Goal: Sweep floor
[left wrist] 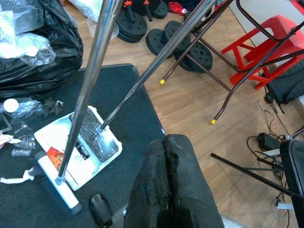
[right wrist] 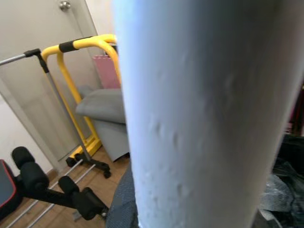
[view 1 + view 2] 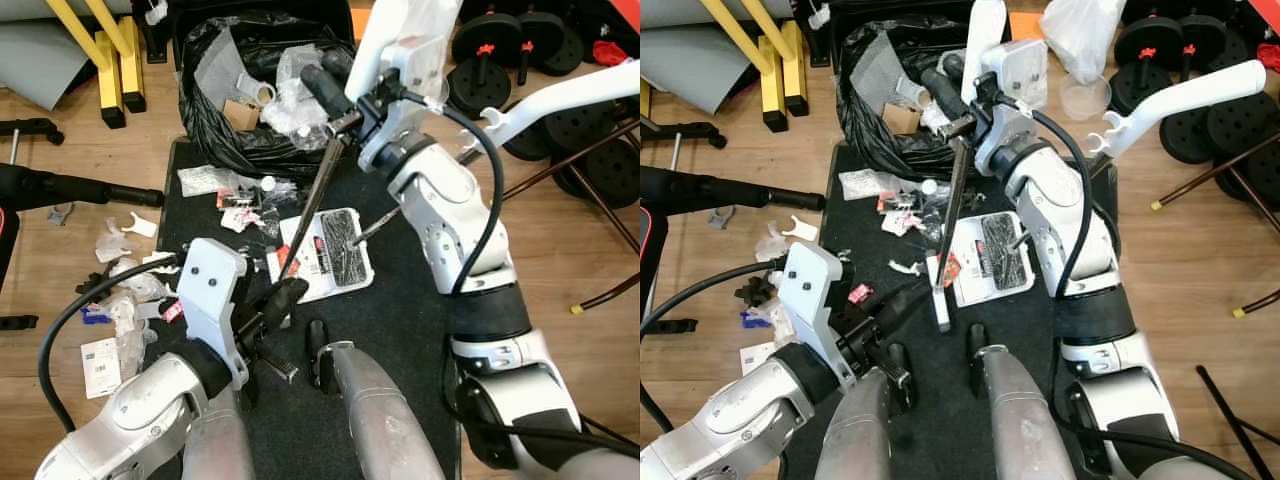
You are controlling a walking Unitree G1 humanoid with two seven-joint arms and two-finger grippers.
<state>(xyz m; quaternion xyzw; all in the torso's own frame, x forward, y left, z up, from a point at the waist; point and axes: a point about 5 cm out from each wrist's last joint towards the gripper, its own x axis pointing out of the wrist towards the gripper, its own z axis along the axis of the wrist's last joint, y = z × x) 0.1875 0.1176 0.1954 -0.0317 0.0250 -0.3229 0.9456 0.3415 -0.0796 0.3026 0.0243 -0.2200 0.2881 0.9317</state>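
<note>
A broom stands on the black mat (image 3: 400, 310). Its dark metal pole (image 3: 952, 200) slants down to a white brush head (image 3: 939, 295). My right gripper (image 3: 945, 95) is raised over the mat and shut on the broom's upper end, where the white handle (image 2: 190, 114) begins. A white dustpan (image 3: 335, 255) lies flat beside the brush head, and its own pole (image 1: 156, 61) leans away to the right. Well above the mat, my left gripper (image 3: 285, 297) sits just left of the brush head. Its fingers (image 1: 166, 180) are pressed together on nothing.
Paper and plastic scraps (image 3: 125, 290) litter the mat's left edge and the wood floor. An open black rubbish bag (image 3: 250, 100) sits at the mat's far end. Dumbbells and weight plates (image 3: 520, 50) lie far right, a yellow frame (image 3: 110, 60) far left, chair legs (image 1: 228, 90) to the right.
</note>
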